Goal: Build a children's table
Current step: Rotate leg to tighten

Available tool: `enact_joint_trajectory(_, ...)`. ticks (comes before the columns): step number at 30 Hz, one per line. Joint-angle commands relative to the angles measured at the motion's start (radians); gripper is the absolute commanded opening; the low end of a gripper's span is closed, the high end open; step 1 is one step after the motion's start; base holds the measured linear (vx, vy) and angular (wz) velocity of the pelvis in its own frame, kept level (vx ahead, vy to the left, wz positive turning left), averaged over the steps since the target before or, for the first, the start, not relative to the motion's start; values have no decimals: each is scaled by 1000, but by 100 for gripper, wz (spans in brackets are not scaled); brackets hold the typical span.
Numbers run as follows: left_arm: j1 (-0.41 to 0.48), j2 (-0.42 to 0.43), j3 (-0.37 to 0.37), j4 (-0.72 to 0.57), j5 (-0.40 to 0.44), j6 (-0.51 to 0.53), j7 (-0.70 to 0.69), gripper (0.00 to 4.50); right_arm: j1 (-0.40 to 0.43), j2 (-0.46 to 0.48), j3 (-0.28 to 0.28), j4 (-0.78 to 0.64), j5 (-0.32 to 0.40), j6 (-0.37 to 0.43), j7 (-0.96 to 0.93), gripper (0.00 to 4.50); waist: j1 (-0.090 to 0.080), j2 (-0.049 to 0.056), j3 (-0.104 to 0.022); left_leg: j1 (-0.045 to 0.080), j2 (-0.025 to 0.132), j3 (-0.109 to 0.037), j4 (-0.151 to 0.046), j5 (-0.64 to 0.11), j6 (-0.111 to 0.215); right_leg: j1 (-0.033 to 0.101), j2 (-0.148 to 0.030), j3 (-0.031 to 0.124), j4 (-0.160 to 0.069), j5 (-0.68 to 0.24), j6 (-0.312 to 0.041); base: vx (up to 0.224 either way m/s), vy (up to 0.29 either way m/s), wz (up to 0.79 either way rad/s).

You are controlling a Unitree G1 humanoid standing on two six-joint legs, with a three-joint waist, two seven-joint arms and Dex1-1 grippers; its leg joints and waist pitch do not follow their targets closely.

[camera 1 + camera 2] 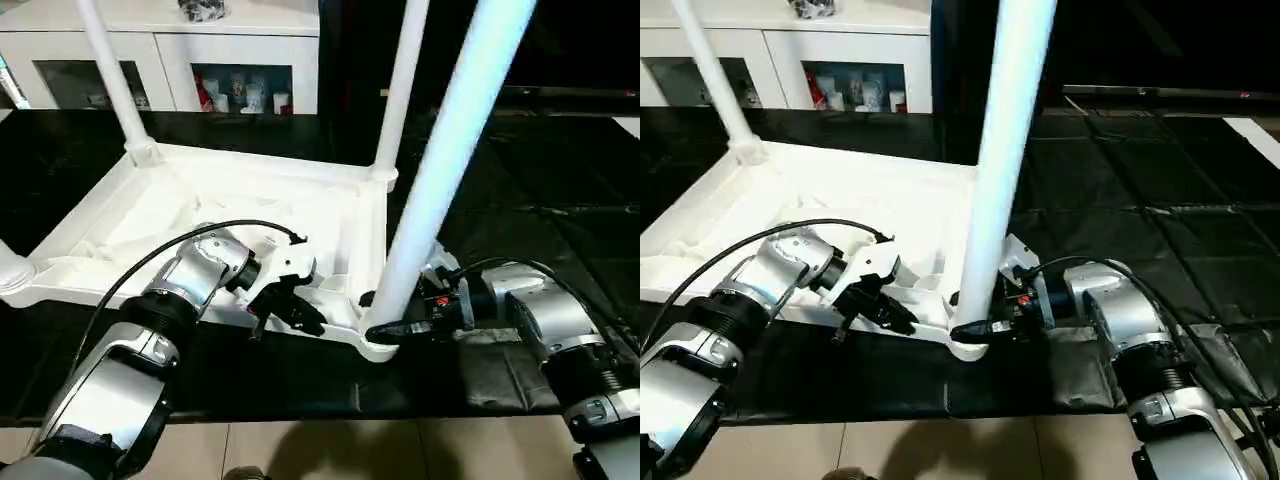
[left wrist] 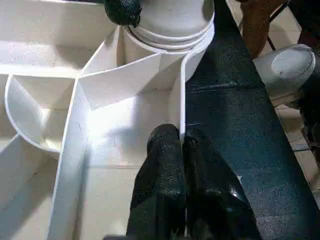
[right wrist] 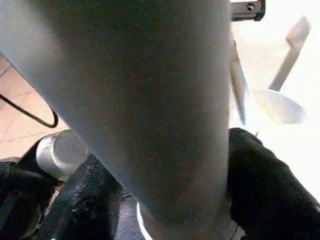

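Observation:
The children's table lies upside down on a black mat, its white ribbed top (image 1: 200, 210) facing up. White legs stand in the corner sockets: one at the far left (image 1: 110, 70), one at the far right (image 1: 400, 90), one at the near right (image 1: 440, 170). My left gripper (image 1: 290, 310) is shut on the top's thin near rim wall (image 2: 181, 100), one finger (image 2: 162, 165) on each side. My right gripper (image 1: 385, 320) is at the base of the near right leg (image 3: 150, 100), with its fingers (image 3: 270, 190) pressed against both sides just above the socket (image 1: 970, 348).
A white glass-door cabinet (image 1: 160, 50) stands behind the work. The black mat (image 1: 520, 200) spreads to the right. Tile floor (image 1: 300, 450) shows below the mat's near edge. A black cable (image 1: 150, 260) loops over my left forearm.

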State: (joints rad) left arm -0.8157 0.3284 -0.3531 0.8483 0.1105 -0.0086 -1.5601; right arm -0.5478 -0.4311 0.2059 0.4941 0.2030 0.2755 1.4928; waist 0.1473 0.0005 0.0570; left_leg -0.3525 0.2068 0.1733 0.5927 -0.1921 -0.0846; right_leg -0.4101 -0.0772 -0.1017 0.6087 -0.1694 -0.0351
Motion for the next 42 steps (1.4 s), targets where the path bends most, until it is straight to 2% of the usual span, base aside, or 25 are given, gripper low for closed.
enact_joint_trajectory(1,-9,-3,-9,-44,-23,-7,-30,0,-6,-6,19,7,8,0,21,264,-5,-6,-76,0,29,-2,-60,-115,69,66,-74,55,-71,-221,-189,0,0,0)
enact_joint_trajectory(3,-6,-1,-9,-51,-23,-2,-29,0,-2,-2,18,5,9,3,22,245,-5,-5,-77,1,29,-2,-60,-117,69,66,-73,55,-71,-216,-193,0,0,0)
enact_joint_trajectory(10,-7,-16,10,-41,-37,46,-11,0,18,22,7,-20,20,27,-18,224,-5,-4,-74,2,27,-2,-62,-130,63,66,-74,54,-75,-251,-185,0,0,0)
enact_joint_trajectory(13,-12,-36,22,-26,-38,79,33,0,9,61,-8,17,-19,12,-152,220,-11,-4,-72,2,27,-2,-64,-142,54,64,-73,54,-79,-278,-175,0,0,0)
enact_joint_trajectory(14,-14,-44,27,-21,-37,88,53,0,5,74,-13,31,-35,-1,-199,218,-14,-3,-69,5,26,-2,-65,-161,43,61,-74,52,-85,-322,-164,0,0,0)
enact_joint_trajectory(15,-22,-69,42,-6,-35,105,117,0,-10,106,-32,63,-55,7,-305,217,-18,-7,-70,2,24,-5,-67,-165,32,66,-75,50,-86,-356,-149,0,0,0)
enact_joint_trajectory(17,-39,-104,61,18,-32,127,209,0,-27,142,-55,87,-66,26,-409,212,-30,-6,-64,6,19,-4,-67,-184,20,60,-73,49,-96,-412,-134,0,0,0)
enact_joint_trajectory(18,-63,-146,87,50,-32,159,322,0,-46,183,-80,110,-73,55,-520,210,-38,-11,-67,5,19,-7,-68,-185,13,64,-75,47,-98,-432,-124,0,0,0)
enact_joint_trajectory(20,-81,-177,107,72,-36,184,398,0,-60,214,-96,123,-79,77,-599,209,-52,-11,-67,5,15,-8,-66,-183,14,64,-72,45,-99,-437,-121,0,0,0)
enact_joint_trajectory(22,-99,-203,124,91,-40,203,469,0,-73,239,-103,134,-90,83,-665,207,-57,-12,-67,0,13,-7,-65,-167,23,67,-72,48,-98,-416,-121,0,0,0)
enact_joint_trajectory(24,-121,-236,149,113,-44,224,561,0,-91,275,-109,146,-102,85,-742,203,-61,-14,-72,-2,11,-4,-61,-128,44,68,-71,50,-92,-338,-141,0,0,0)
enact_joint_trajectory(25,-132,-254,163,124,-46,230,609,0,-103,298,-117,154,-107,90,-787,202,-61,-11,-73,-2,10,-3,-60,-120,48,68,-69,51,-90,-320,-147,0,0,0)
enact_joint_trajectory(26,-140,-269,174,130,-49,236,638,0,-114,317,-122,161,-112,93,-819,202,-62,-13,-78,-5,10,-4,-59,-90,52,73,-67,51,-82,-264,-161,0,0,0)
enact_joint_trajectory(29,-150,-288,182,138,-44,234,670,0,-121,341,-119,157,-116,77,-821,202,-59,-11,-77,-5,10,-2,-58,-76,71,72,-68,52,-80,-215,-176,0,0,0)
enact_joint_trajectory(31,-150,-292,182,136,-43,234,668,0,-118,351,-116,147,-113,73,-813,268,-57,-9,-78,-5,14,-3,-59,-74,81,73,-68,53,-76,-181,-188,0,0,0)
enact_joint_trajectory(34,-142,-287,175,129,-36,226,648,0,-101,351,-94,127,-120,72,-796,290,-58,-10,-75,-3,15,-2,-61,-99,81,74,-70,53,-77,-187,-198,0,0,0)
enact_joint_trajectory(38,-137,-274,176,128,-36,219,638,0,-90,347,-99,118,-121,67,-799,318,-58,-9,-74,-2,16,-2,-62,-109,75,74,-71,54,-80,-217,-190,0,0,0)
enact_joint_trajectory(39,-136,-270,176,128,-35,219,635,0,-88,346,-102,115,-120,67,-798,337,-58,-6,-73,-1,16,-3,-63,-110,73,73,-72,54,-81,-219,-189,0,0,0)
enact_joint_trajectory(42,-127,-255,172,123,-31,211,612,0,-79,331,-108,106,-114,56,-783,350,-59,-8,-74,-1,17,-2,-63,-112,72,73,-72,55,-81,-209,-193,0,0,0)
